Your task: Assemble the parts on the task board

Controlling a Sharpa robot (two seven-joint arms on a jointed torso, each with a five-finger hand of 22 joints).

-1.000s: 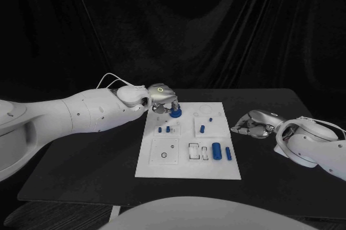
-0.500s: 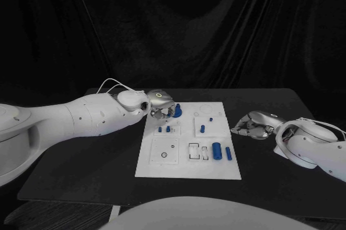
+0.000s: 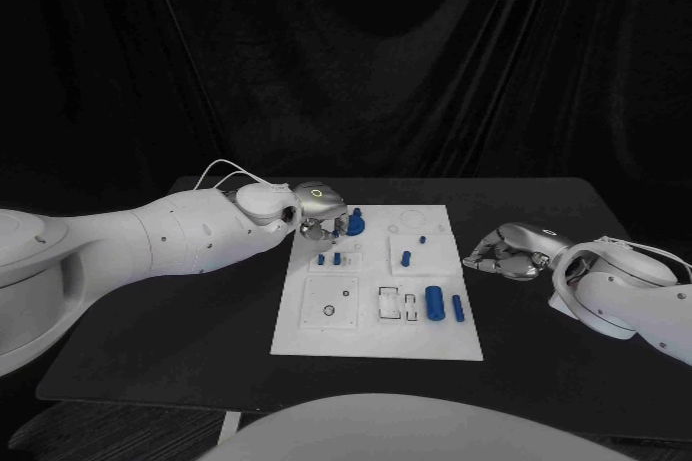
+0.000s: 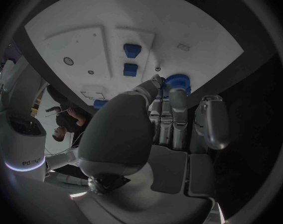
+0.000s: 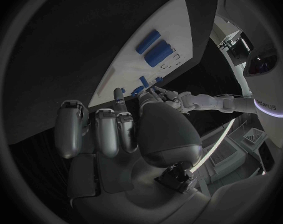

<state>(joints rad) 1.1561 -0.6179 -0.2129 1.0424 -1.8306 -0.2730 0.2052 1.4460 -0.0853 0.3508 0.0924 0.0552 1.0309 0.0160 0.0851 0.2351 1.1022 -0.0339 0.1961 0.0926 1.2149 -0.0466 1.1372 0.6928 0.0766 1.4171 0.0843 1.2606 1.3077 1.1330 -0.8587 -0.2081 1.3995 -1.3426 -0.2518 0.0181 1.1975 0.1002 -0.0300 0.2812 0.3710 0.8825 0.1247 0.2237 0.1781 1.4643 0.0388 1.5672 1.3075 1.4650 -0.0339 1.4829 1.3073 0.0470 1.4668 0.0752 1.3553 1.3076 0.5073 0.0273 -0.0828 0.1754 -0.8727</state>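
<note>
The white task board (image 3: 378,331) lies in the middle of the black table. A round blue part (image 3: 356,221) stands at the board's far left corner. My left hand (image 3: 320,221) is just left of it, fingers bent in toward the thumb, tips at the rim of that round part (image 4: 177,80). Two small blue pegs (image 3: 329,259) stand a little nearer, seen close as blue blocks (image 4: 131,59). A thick blue cylinder (image 3: 434,303) and a thinner one (image 3: 457,308) lie near the board's right edge. My right hand (image 3: 503,253) hangs above the table right of the board, fingers curled in, holding nothing I can see.
More blue pieces (image 3: 408,258) sit on the raised white block at the board's far right. A near-left plate with a small ring (image 3: 329,310) and rectangular slots (image 3: 392,303) lie on the board. The table's black top (image 3: 173,331) spreads around the board.
My left hand has drawn back leftward from over the round blue part, which now stands free beside the fingertips. The right hand has stayed put.
</note>
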